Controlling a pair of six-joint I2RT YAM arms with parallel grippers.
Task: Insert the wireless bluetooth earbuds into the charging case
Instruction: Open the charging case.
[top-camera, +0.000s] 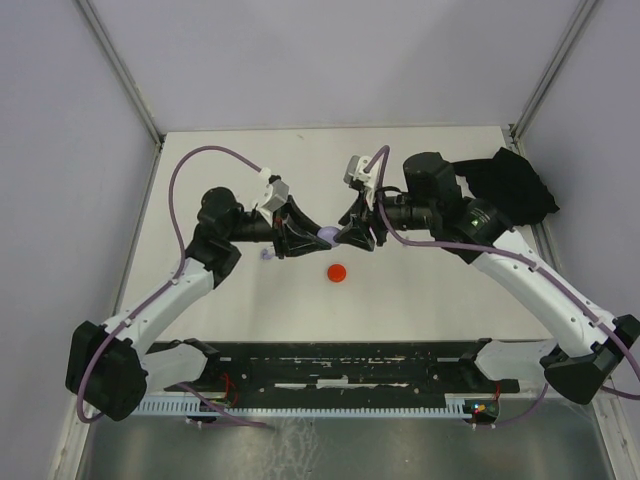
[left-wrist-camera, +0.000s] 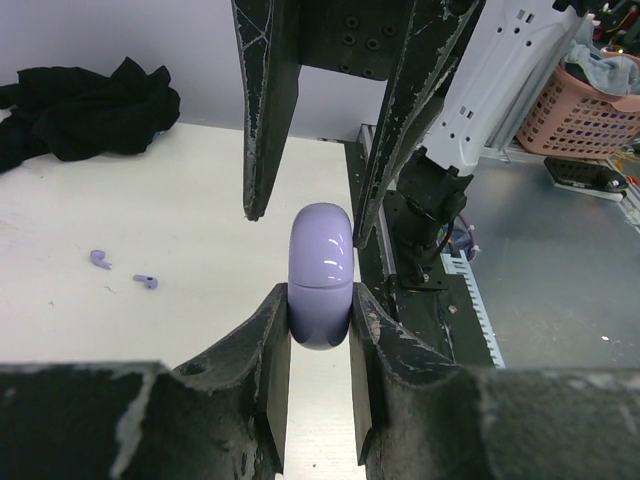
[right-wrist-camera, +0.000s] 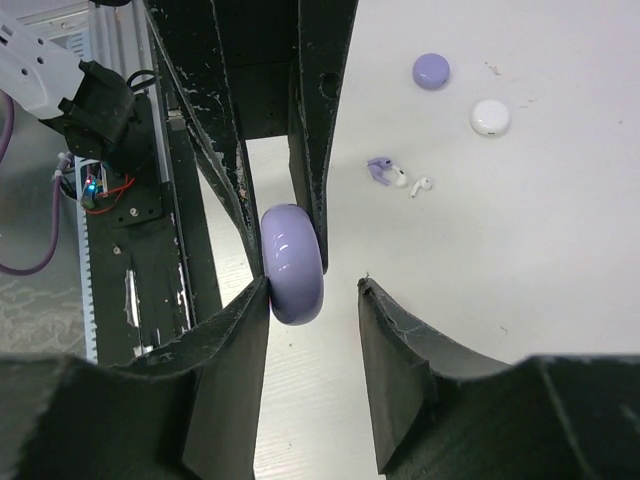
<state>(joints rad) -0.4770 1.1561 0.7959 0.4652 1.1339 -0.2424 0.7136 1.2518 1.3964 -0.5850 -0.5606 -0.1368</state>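
A lilac round charging case (left-wrist-camera: 320, 270) stands on edge, closed, above the table between both grippers; it also shows in the top view (top-camera: 327, 236) and the right wrist view (right-wrist-camera: 292, 262). My left gripper (left-wrist-camera: 320, 300) is shut on it. My right gripper (right-wrist-camera: 312, 290) is open around the same case, with one finger touching it and the other apart. Two lilac earbuds (left-wrist-camera: 100, 259) lie loose on the table. One lilac earbud (right-wrist-camera: 379, 170) and two white earbuds (right-wrist-camera: 420, 186) lie in a small cluster on the table.
A red round case (top-camera: 337, 272) lies just in front of the grippers. A second lilac case (right-wrist-camera: 431, 70) and a white case (right-wrist-camera: 490, 117) lie beyond the earbud cluster. A black cloth (top-camera: 515, 185) sits at the right rear edge. A pink basket (left-wrist-camera: 590, 110) stands off the table.
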